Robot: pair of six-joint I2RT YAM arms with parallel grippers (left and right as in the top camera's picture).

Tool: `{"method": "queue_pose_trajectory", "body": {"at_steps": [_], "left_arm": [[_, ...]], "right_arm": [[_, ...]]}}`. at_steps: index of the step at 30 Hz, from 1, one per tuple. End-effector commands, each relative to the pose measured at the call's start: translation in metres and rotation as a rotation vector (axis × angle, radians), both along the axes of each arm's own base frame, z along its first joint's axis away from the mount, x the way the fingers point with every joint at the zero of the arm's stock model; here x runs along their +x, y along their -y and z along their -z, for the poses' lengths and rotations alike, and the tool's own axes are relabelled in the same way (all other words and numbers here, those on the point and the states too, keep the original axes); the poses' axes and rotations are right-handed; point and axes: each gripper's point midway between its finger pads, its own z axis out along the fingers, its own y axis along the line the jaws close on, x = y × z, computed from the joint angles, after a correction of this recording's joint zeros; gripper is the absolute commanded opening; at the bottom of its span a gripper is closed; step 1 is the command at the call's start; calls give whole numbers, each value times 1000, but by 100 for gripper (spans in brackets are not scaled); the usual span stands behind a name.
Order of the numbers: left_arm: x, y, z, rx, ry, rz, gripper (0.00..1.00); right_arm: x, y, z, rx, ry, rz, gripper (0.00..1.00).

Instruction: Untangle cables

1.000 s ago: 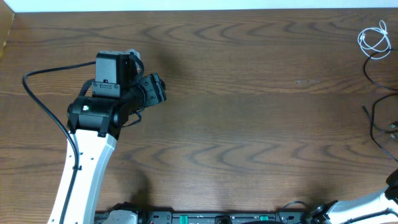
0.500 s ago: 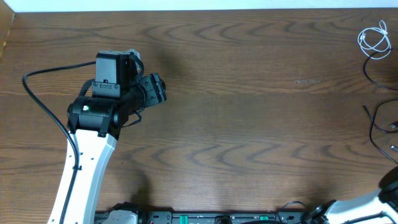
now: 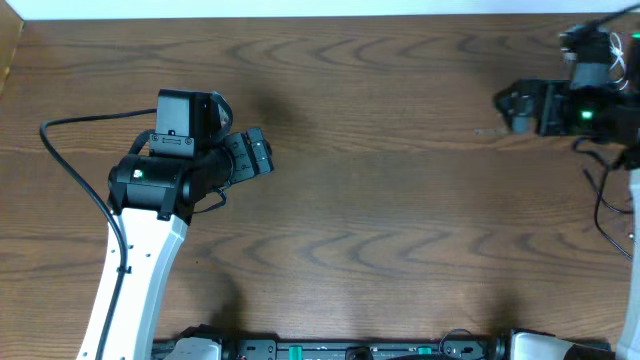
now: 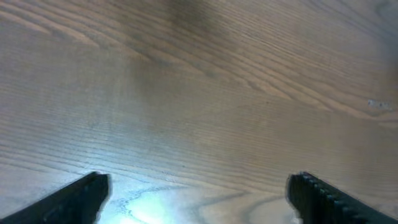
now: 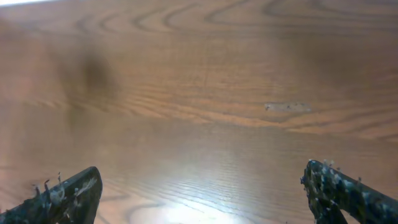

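The white cable [image 3: 609, 40] lies at the table's far right corner, mostly covered by my right arm. Thin loops of the black cable [image 3: 598, 200] lie along the right edge, below that arm. My right gripper [image 3: 507, 104] points left, away from both cables; in the right wrist view it [image 5: 202, 196] is open, with only bare wood between its fingers. My left gripper [image 3: 264, 155] is far off on the left half. It [image 4: 199, 199] is open over bare wood. Neither wrist view shows a cable.
The wooden table [image 3: 380, 220] has its far edge along the top of the overhead view. A thick black wire [image 3: 70, 170] loops off the left arm near the left edge. A faint pale scuff [image 5: 287, 107] marks the wood ahead of my right gripper.
My right arm has swung up from the bottom right corner to the far right, over the white cable. Both grippers have opened wider. The left gripper has shifted slightly right.
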Motion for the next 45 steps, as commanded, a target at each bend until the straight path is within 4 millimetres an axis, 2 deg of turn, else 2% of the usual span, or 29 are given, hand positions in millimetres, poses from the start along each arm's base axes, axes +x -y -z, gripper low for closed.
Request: {"method": "queue_pose_trajectory", "body": {"at_steps": [1, 4, 7, 13, 15, 18, 30, 35, 37, 41, 45], "left_arm": [[0, 0, 1, 5, -9, -2, 99], [0, 0, 1, 5, -8, -2, 99], [0, 0, 1, 5, -9, -2, 99], [0, 0, 1, 5, -9, -2, 98], [0, 0, 1, 5, -9, -2, 98], [0, 0, 1, 5, -8, -2, 98], [0, 0, 1, 5, -8, -2, 98], [0, 0, 1, 5, -9, -2, 98], [0, 0, 1, 5, -9, -2, 98], [0, 0, 1, 5, -9, -2, 98], [0, 0, 1, 5, -8, -2, 98]], "right_arm": [[1, 0, 2, -118, 4, 21, 99], [-2, -9, -3, -104, 18, 17, 99], [-15, -11, -13, -75, 28, 46, 99], [-59, -12, -32, 7, 11, 139, 99], [-67, -12, -31, 4, -3, 139, 99], [-85, -11, -20, -11, -81, 139, 99], [-86, -1, -11, -67, -97, 160, 99], [-72, 1, -13, -163, 115, 60, 99], [-69, 2, -6, -211, 252, 23, 99], [-79, 9, 12, -275, 417, 19, 99], [-92, 25, 31, -336, 573, 115, 99]]}}
